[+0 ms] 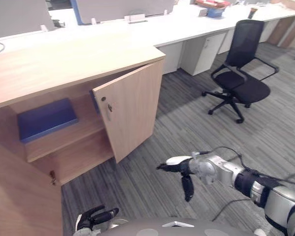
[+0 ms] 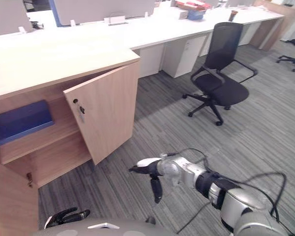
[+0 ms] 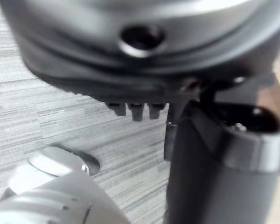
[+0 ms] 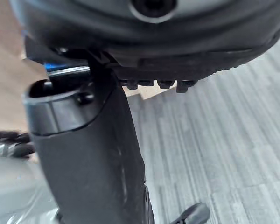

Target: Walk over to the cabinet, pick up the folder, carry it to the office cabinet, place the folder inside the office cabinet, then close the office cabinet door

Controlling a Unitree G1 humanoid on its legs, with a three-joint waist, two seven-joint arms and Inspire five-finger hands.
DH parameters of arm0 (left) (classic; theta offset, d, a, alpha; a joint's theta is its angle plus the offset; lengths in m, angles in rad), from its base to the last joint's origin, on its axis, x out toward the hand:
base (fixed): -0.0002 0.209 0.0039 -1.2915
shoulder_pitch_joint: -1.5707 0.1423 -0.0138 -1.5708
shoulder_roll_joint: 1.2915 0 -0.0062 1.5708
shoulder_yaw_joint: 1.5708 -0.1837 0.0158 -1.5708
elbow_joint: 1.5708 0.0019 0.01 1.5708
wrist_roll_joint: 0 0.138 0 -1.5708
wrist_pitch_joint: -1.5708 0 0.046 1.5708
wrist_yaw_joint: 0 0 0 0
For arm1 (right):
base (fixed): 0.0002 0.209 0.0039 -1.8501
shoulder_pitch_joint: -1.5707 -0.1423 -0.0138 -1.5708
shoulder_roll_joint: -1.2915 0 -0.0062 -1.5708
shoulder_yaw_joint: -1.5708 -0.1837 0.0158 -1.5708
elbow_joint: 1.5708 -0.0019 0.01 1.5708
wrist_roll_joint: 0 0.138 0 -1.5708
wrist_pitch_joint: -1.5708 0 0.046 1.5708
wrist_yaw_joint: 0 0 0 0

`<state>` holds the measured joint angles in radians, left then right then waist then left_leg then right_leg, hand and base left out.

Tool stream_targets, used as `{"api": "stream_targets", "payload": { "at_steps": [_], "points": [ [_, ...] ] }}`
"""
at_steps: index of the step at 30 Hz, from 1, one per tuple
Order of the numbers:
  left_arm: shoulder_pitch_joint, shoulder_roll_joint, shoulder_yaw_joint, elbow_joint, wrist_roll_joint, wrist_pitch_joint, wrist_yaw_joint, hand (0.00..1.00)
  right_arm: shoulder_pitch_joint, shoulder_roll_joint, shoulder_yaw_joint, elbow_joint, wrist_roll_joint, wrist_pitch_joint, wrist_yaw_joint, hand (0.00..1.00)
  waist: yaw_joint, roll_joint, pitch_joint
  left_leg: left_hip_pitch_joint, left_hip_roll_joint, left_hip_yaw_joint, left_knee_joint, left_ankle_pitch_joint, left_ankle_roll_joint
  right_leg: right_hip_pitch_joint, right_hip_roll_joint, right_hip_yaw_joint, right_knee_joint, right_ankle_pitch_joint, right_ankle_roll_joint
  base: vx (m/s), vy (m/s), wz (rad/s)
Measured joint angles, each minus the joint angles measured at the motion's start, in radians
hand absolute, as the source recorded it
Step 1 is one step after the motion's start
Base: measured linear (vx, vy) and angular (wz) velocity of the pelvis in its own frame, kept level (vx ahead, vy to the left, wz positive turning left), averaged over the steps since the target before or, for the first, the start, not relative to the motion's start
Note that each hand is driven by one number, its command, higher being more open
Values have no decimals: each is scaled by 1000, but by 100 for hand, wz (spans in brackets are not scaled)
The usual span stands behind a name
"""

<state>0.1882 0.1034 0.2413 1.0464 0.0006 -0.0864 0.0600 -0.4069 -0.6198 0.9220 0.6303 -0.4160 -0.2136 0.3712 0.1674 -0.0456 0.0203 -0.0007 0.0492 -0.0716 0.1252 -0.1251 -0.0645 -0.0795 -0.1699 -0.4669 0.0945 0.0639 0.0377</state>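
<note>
Blue folder (image 1: 46, 119) lies flat on a shelf (image 1: 64, 140) inside the cabinet (image 1: 64, 64), door (image 1: 132, 113) open, likely light, stiff, slick (take its front edge, thumb on top), right robot hand (image 1: 185, 169) loosely spread over carpet (image 1: 187, 123), left robot hand (image 1: 96, 216) relaxed, empty.

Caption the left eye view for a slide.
Blue folder on the open cabinet's shelf; open right hand hovers short of the door.

Black office chair (image 1: 238, 73) (beside white desks (image 1: 187, 27))
</note>
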Motion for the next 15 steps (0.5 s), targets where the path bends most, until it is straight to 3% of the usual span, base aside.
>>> {"api": "stream_targets", "payload": {
  "at_steps": [1,2,3,4,6,8,9,11,15],
  "points": [
    [-1,6,-13,0,-4,0,-2,100,96,40,-200,24,7,25,-45,100,-12,-2,5,-7,-25,-48,8,-1,4,-22,-45,-21,103,-48,8,5,74,76],
    [-1,9,-22,-1,-4,-1,-4,100,139,68,-293,28,21,34,-72,100,-14,-2,6,-8,-27,-63,7,-1,8,-31,-56,-12,135,-56,6,31,79,94],
    [2,12,-32,-1,-7,0,-10,100,199,122,-438,33,74,53,-136,100,-27,9,12,-10,-32,-103,3,3,17,-41,-65,54,187,-55,6,39,59,74],
    [10,15,-35,-1,-8,0,-15,100,223,150,-501,35,90,60,-158,100,-40,13,16,-12,-36,-131,0,5,20,-45,-67,100,209,-55,6,62,121,113],
    [0,34,-71,0,-8,0,-24,100,302,250,-712,67,173,78,-239,100,-79,12,18,-34,-59,-233,-9,16,27,-60,-47,290,248,-59,3,78,113,119],
    [-1,49,-92,0,-7,0,-32,100,349,319,-827,127,249,100,-286,100,-95,4,17,-50,-73,-312,-13,37,22,-56,-32,400,264,-91,6,111,-52,119],
    [-3,61,-108,0,-3,0,-40,100,376,357,-875,184,298,110,-304,100,-104,-13,8,-60,-83,-351,-22,57,4,-40,-33,440,248,-122,30,125,-164,116],
    [-3,69,-108,0,2,1,-54,100,399,409,-916,285,344,132,-319,100,-105,-30,7,-65,-91,-396,-29,75,-8,4,-42,424,198,-160,65,94,-197,84],
    [-23,60,-107,8,2,5,-65,100,432,509,-994,522,376,164,-323,100,-105,-27,8,-83,-90,-474,-43,91,-34,93,-40,334,75,-204,100,42,-159,61]
  ]
}}
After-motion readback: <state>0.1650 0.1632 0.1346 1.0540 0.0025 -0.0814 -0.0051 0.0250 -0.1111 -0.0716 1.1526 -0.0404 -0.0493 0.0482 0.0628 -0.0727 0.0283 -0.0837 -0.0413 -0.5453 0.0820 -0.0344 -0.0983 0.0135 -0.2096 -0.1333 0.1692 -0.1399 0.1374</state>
